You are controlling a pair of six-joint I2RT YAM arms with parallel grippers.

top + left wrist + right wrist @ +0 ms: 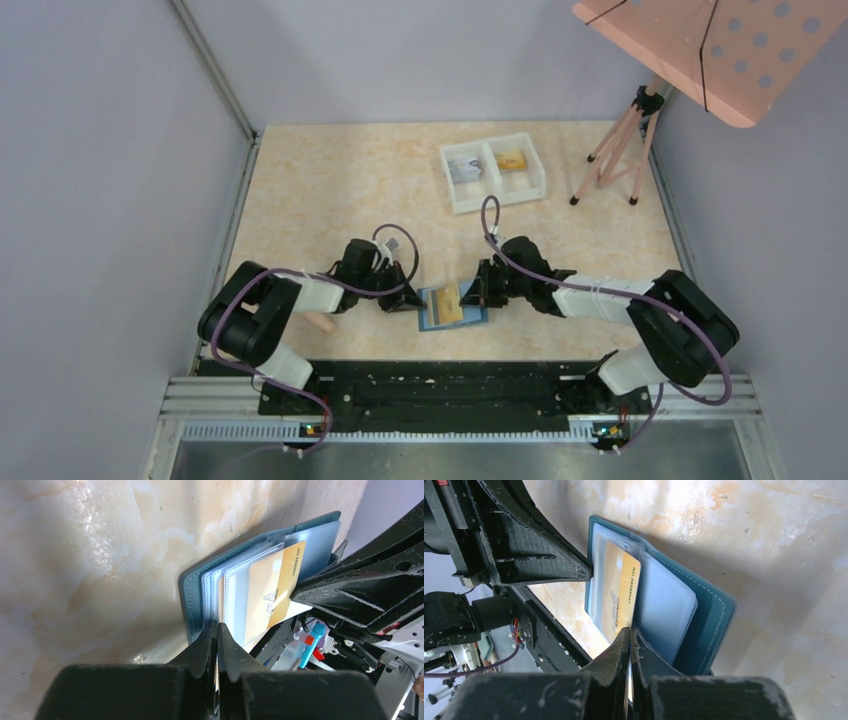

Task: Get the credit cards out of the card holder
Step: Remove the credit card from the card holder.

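From the overhead camera I have the card holder (pixel 436 318) lying open on the table (pixel 330 200), at about 6 o'clock from the table's middle and just ahead of the two arm bases. The left gripper (pixel 403 292) is against its 9 o'clock edge and the right gripper (pixel 478 290) reaches in over its 3 o'clock side.

On my left wrist feed the fingers are pressed together on the edge of the holder's clear pocket sleeves, just inside the teal cover. On my right wrist feed the fingers are pinched onto one end of an orange-gold card (pixel 621 592). That card stands partway out of a clear pocket, with the rest of it behind the plastic. Along its exposed edge I can read "NO" and then a run of digits that look mostly like eights. I cannot make out the number exactly. There is a small pale emblem on the card's face, too faint to identify.

At roughly 1 o'clock from the holder, well apart from it, sits a white tray (pixel 497 198) with two compartments. A greyish card (pixel 463 169) is in its left compartment and a second orange card (pixel 511 159) is in its right one. Any print on those is too small for me to read.

At 2 o'clock, past the tray, a pink perforated board (pixel 700 50) sits on a tripod (pixel 620 150).
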